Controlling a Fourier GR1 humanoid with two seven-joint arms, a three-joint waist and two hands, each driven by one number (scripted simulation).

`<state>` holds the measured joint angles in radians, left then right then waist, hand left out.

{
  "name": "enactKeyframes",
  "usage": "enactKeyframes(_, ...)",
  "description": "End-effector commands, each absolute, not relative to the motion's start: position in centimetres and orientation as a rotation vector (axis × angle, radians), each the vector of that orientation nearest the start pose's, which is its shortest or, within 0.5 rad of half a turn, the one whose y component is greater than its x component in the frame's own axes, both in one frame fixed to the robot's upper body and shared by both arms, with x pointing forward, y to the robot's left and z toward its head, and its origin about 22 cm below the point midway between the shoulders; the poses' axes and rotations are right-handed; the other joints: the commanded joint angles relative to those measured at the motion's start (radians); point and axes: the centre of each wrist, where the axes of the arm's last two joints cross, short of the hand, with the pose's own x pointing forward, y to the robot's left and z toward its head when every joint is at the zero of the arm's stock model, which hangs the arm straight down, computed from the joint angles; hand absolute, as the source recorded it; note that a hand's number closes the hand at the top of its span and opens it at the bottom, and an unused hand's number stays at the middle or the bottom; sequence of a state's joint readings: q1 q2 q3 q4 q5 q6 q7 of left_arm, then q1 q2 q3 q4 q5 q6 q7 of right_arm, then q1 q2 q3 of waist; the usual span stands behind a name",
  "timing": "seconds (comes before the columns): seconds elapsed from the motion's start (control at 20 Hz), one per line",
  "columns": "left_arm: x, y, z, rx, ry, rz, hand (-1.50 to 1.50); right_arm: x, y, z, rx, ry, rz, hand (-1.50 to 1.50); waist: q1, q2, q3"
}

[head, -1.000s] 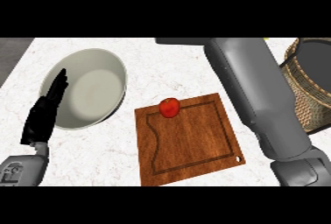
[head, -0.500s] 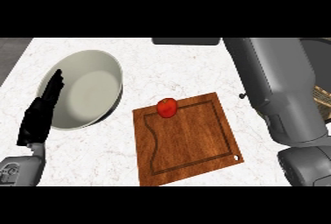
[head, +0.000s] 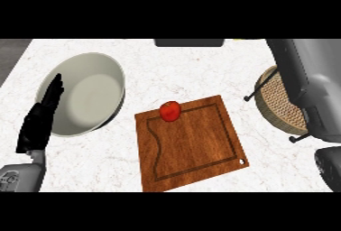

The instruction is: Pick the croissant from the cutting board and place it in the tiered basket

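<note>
Cutting board (head: 190, 142) taken as landmark. It lay on the marble counter (head: 200, 67), tilted, one corner pointing away from the robot. No croissant was visible on the board; the only item there was a small red round thing (head: 170, 110), tomato-like, sitting at the board's far edge, near its middle. The croissant could not be located anywhere in the view; possibly it was behind the right forearm, but that is a guess.

Left of the board stood a large pale bowl (head: 90, 99), clear of the board's edge. Right of the board, the woven tiered basket (head: 279, 106) with dark wire legs sat partly hidden under the right forearm (head: 310, 85), which crossed above it from the near edge. That placement suits a delivery over the basket. The right hand itself was out of view, so its opening and contents could not be told.

Left hand (head: 41, 122): left of the board, overlapping the bowl's near rim in the view, fingers straight and together, pointing up, holding nothing. Judged resting, kept out of the working side.
</note>
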<state>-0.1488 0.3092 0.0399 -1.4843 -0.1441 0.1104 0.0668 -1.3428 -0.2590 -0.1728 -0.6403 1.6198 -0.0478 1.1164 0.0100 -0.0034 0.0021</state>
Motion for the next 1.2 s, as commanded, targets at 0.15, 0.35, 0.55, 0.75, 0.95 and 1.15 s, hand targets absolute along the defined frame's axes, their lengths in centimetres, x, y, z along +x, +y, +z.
enactKeyframes(0.15,28.3,29.9,4.7,0.454,-1.532,-0.236,0.0,46.5,-19.9,26.2,-1.89,-0.542,0.219,1.5,-0.021,-0.001,-0.002)
enactKeyframes(0.35,27.5,31.7,3.4,0.455,-1.523,-0.195,0.0,45.5,-21.2,27.2,-1.79,-0.602,0.271,1.5,-0.025,-0.004,-0.003)
enactKeyframes(0.55,26.6,31.4,2.6,0.459,-1.524,-0.204,0.0,43.9,-24.6,25.7,-1.709,-0.644,0.256,1.5,-0.03,-0.007,-0.002)
enactKeyframes(0.75,26.9,31.4,2.7,0.452,-1.512,-0.216,0.0,43.0,-26.2,22.7,-1.628,-0.665,0.236,1.5,-0.023,-0.002,-0.002)
enactKeyframes(0.95,28.5,30.6,4.9,0.44,-1.542,-0.228,0.0,42.5,-25.1,21.0,-1.463,-0.659,0.089,1.5,-0.021,-0.001,-0.002)
enactKeyframes(1.15,26.9,31.2,3.8,0.447,-1.516,-0.217,0.0,40.8,-26.7,17.5,-1.411,-0.634,0.025,-1.5,-0.015,0.0,-0.002)
